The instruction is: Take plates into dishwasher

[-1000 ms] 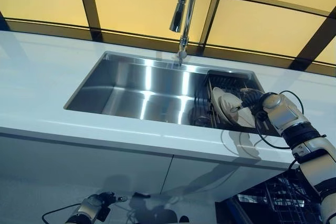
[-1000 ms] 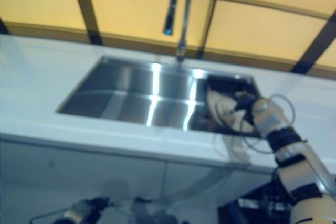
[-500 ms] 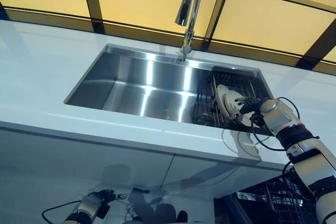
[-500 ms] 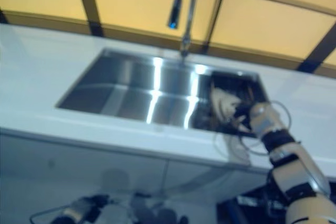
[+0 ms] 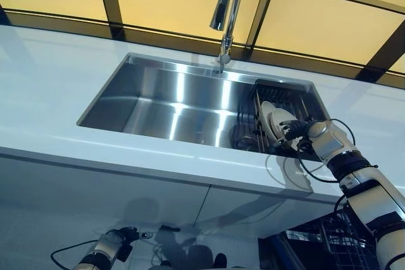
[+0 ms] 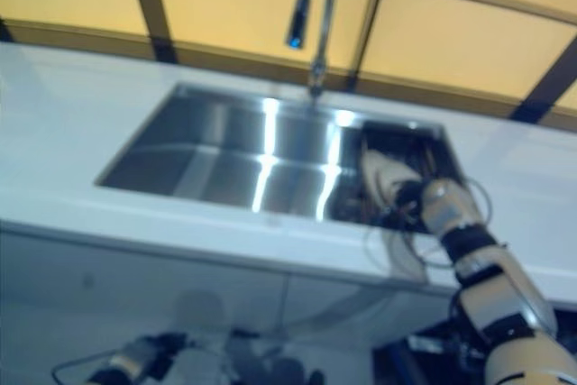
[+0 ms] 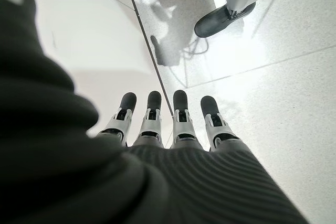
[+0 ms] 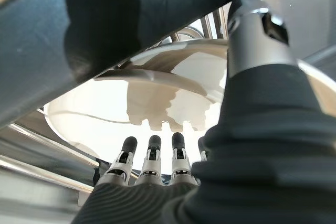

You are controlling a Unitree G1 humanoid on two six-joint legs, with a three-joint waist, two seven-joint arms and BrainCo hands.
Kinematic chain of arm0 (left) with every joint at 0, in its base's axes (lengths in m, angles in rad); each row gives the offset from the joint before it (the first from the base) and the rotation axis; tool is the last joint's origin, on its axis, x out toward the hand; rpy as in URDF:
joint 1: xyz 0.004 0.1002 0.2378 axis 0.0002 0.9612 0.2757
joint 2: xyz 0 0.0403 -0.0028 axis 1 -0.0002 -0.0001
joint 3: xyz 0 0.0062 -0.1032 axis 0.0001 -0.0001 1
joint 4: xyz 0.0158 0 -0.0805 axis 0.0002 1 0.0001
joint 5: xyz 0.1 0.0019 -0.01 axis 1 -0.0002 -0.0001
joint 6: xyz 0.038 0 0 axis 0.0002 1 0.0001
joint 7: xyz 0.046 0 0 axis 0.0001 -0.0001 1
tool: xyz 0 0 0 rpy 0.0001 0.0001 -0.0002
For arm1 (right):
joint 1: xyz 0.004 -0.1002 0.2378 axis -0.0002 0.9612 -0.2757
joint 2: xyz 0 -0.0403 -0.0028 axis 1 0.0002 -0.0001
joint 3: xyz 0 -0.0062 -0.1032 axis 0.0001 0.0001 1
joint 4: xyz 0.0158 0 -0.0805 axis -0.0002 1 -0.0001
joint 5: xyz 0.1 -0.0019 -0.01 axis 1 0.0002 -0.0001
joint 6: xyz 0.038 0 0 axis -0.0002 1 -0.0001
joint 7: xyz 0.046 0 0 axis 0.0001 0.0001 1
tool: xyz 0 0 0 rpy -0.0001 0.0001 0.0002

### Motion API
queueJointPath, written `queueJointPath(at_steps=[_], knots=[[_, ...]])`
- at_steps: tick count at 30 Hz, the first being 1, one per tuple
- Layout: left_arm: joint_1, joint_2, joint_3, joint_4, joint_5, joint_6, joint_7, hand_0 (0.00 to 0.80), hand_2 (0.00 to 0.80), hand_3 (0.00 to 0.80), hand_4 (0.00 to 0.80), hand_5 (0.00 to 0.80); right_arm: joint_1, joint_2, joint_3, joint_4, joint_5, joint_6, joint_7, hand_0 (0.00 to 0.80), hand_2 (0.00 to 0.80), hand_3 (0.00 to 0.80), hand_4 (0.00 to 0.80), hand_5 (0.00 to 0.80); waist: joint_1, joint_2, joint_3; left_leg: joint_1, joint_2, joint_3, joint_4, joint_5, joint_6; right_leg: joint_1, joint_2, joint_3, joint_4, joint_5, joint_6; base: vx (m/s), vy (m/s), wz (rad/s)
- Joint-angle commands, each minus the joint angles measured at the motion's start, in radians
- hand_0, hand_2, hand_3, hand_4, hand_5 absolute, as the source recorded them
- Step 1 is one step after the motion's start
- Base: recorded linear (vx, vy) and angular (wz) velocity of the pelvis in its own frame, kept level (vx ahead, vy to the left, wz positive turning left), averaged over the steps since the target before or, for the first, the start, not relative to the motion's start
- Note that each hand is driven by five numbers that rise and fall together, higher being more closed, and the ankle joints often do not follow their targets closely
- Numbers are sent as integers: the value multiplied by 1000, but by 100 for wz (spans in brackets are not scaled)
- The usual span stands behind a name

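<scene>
Plates [image 5: 276, 122]: white, glossy, round, standing on edge in the dark wire rack [image 5: 262, 101] at the right end of the sink, so their rims are facing up for lifting.
Right hand [image 5: 296, 129]: reaching over the bench's front edge to the nearest plate; in the right wrist view its fingers [image 8: 150, 153] are lying straight beside the plate's smooth face [image 8: 173, 98], the thumb [image 8: 252, 35] over the rim, not clearly pinching.
Sink [image 5: 166, 100]: brushed steel, rectangular, set into the white bench [image 5: 50, 99].
Faucet [image 5: 226, 4]: chrome, arching at the back edge.
Left hand [image 7: 163, 124]: hanging low by the floor, fingers straight, idling.
Dishwasher rack [image 5: 345, 245]: dark wire, waiting below the bench's right end.
</scene>
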Motion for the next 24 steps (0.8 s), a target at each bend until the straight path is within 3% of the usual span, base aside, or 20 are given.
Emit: queueJointPath(at_steps=[1, 8, 24], knots=[[-116, -3, -84, 40, -1, -1, 1, 0, 0, 0, 0, 0, -102, -30, 36, 72, -65, 6, -41, 0, 0, 0, 0, 0, 22, 49, 23, -41, -28, 36, 22, -39, 24, 34, 28, -1, 37, -106, 47, 0, 0, 0], [-141, -7, -94, 55, -20, -3, 9, 0, 0, 0, 0, 0, -122, -17, 46, 106, -131, 14, -112, 0, 0, 0, 0, 0, 21, 55, 39, -56, -27, 34, 29, -38, 26, 21, 28, 4, 44, -105, 47, 0, 0, 0], [-168, -34, -109, 74, -50, -7, 28, 0, 0, 0, 0, 0, -79, 57, 1, 141, -117, 111, -359, 0, 0, 0, 0, 0, 11, 70, 51, -71, -25, 32, 32, -36, 25, 4, 31, 14, 49, -108, 42, 0, 0, 0]])
